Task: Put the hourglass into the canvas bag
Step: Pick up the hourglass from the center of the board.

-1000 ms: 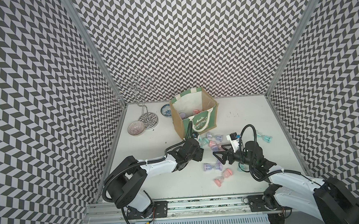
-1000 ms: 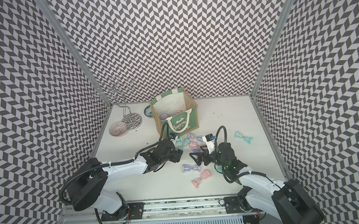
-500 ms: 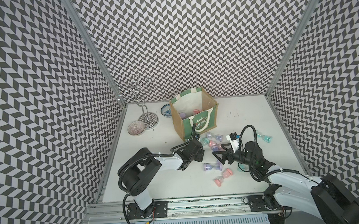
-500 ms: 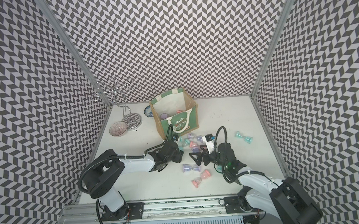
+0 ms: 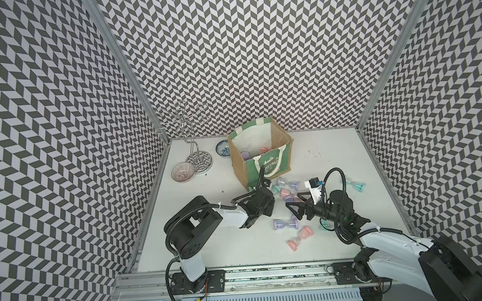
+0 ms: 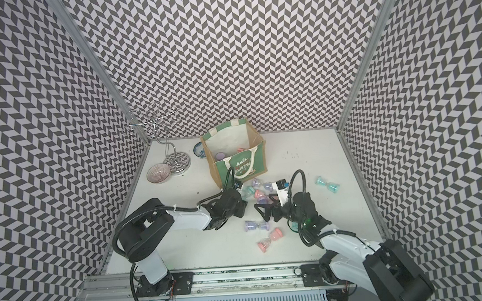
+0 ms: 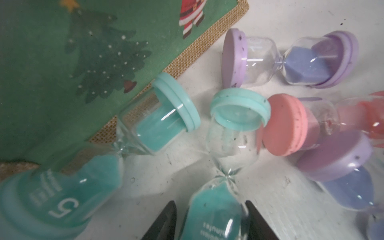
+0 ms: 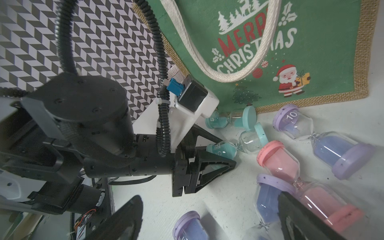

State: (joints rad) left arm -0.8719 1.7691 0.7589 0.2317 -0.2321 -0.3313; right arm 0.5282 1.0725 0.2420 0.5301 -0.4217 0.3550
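Between left gripper (image 7: 211, 217) fingers, not yet gripped: teal hourglass (image 7: 226, 162), lying on table (image 7: 291, 197). Just beyond fingertips, canvas bag (image 7: 52, 62), standing open-topped. Close opposite, right gripper (image 8: 209, 198), spread wide near pink hourglass (image 8: 278, 164).

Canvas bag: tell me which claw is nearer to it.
Left. The left claw straddles a teal hourglass beside the canvas bag; the right claw sits farther out, open, by a purple hourglass.
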